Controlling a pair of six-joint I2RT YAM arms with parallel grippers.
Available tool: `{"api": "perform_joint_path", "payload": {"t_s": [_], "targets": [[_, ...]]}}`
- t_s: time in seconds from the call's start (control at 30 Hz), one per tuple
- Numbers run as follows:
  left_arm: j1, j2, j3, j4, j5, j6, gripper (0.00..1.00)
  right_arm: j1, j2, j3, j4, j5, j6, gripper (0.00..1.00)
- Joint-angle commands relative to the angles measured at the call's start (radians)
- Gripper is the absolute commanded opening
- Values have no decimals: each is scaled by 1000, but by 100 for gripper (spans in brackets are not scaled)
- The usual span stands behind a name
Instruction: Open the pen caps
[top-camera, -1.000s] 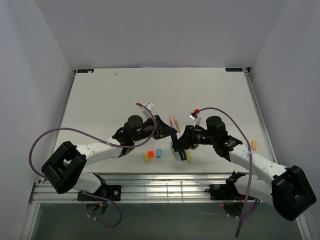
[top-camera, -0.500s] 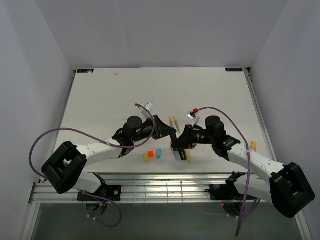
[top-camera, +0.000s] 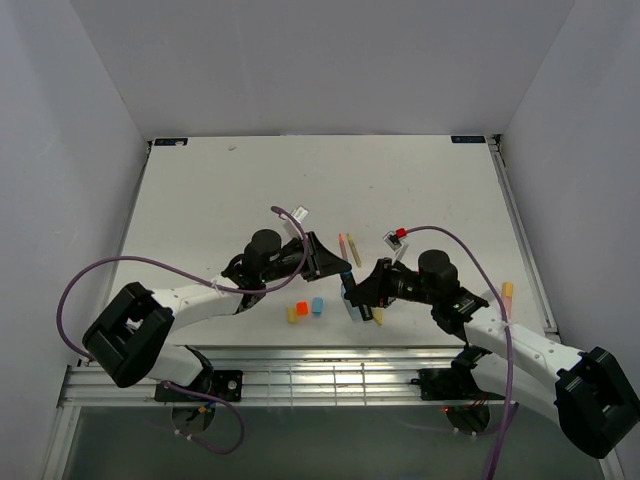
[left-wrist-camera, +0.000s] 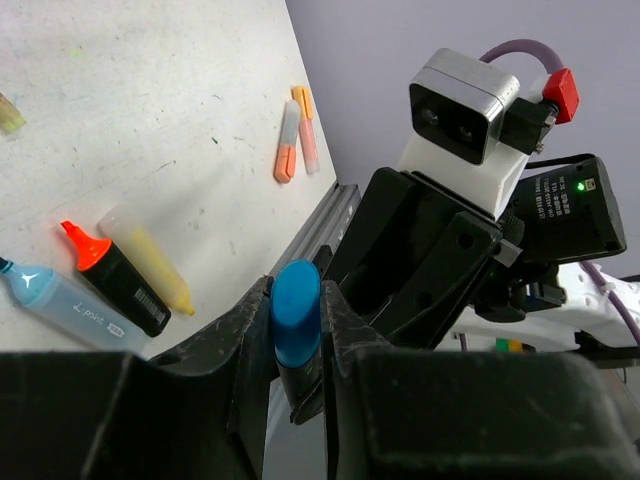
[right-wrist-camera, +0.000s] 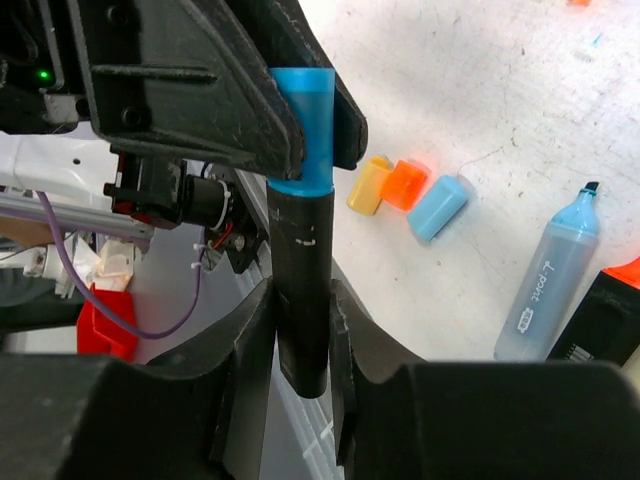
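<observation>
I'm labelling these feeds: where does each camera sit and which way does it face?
Top external: above and behind the arm bases, looking down on the table; both arms show, left gripper and right gripper tip to tip.
Left wrist: on the left arm, looking along its fingers at the blue cap they clamp; the right wrist camera faces back.
Right wrist: on the right arm, looking along its fingers at the black barrel they grip.
Shared: both wrist views show that blue cap.
</observation>
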Motion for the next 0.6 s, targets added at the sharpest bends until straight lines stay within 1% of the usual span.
{"api": "perform_joint_path", "payload": {"t_s": [0.0, 0.13, 0.3, 0.37, 0.47, 0.57], "targets": [[160, -16, 59, 70, -120, 1, 0, 29, -42, -86, -138, -48, 10, 8], [207, 20, 73, 117, -106, -22, 0, 55, -77, -119, -153, -44, 17, 8], [216, 38, 73, 150, -95, -31, 0, 58, -116, -117, -187, -31, 11, 8], [219, 28, 55, 159, -112, -40, 0, 59, -108, -110, -192, -34, 8, 8], [221, 17, 24, 182, -137, -53, 0, 75, -87, -111, -166, -43, 21, 8], [222, 11, 10, 196, -167, -63, 0, 117, -67, -117, -120, -31, 45, 8]]}}
